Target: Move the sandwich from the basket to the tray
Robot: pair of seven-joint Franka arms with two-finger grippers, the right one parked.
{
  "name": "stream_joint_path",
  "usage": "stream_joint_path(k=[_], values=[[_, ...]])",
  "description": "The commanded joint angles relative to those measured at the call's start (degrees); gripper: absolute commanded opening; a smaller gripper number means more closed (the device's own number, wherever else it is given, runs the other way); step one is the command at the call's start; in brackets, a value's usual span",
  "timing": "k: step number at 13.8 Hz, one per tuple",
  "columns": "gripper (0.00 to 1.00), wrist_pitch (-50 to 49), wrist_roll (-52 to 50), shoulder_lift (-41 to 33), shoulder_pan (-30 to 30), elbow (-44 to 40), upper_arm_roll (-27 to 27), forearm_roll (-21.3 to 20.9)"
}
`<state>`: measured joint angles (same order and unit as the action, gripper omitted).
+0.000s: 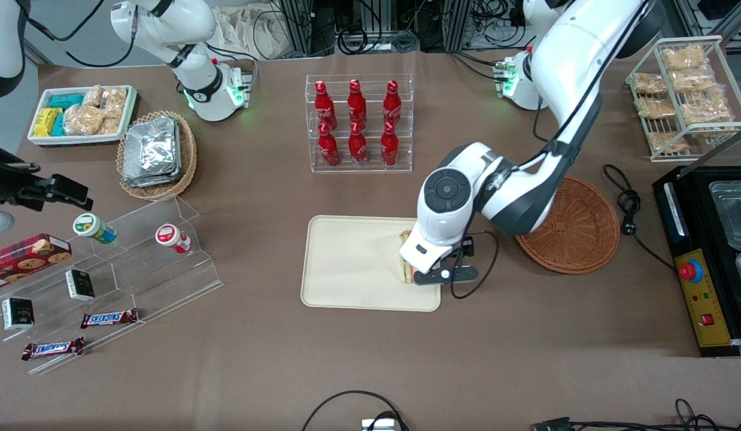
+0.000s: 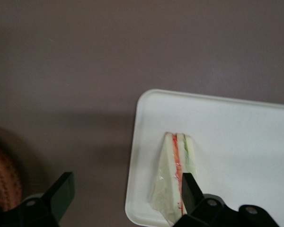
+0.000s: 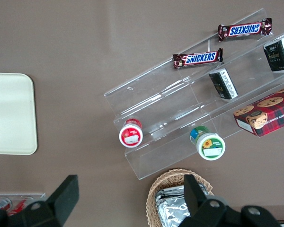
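- Sandwich [image 2: 176, 177]: the triangular wedge lay on the tray [image 1: 352, 263], at the tray's end nearest the basket and close to the rim. In the front view it showed only as a sliver [image 1: 404, 257] at centre frame, under the wrist housing.
- Orientation: in the left wrist view, the red and green filling stripes ran along the wedge's long axis, from its narrow squared end to the broad end near the tray's rounded corner. The layered filling side was turned up.
- Gripper [image 2: 120, 194]: it hovered directly above the sandwich, fingers spread wide. One finger [image 2: 188, 189] overlapped the wedge's broad end; the other [image 2: 61, 191] stood over bare tablecloth outside the tray. Nothing was pinched between them.
- Basket [image 1: 580, 230]: the reddish-brown wicker bowl sat right of centre in the front view, just beside the tray toward the working arm's end, partly covered by the arm.
- Table [image 1: 257, 359]: a brown cloth surface carried both items.
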<state>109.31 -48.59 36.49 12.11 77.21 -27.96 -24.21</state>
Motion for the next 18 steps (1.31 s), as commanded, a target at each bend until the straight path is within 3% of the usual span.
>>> stream_joint_path(k=[1,9,15,18], values=[[1.0,-2.87,-1.86,-4.13,-1.21,0.22,1.32,-1.19],[1.0,-5.25,2.52,-8.62,-1.3,0.31,8.96,0.21],[1.0,-8.84,17.19,-13.19,-2.34,0.4,17.66,9.87],[1.0,-10.78,24.31,-15.82,-6.64,1.01,17.67,12.86]])
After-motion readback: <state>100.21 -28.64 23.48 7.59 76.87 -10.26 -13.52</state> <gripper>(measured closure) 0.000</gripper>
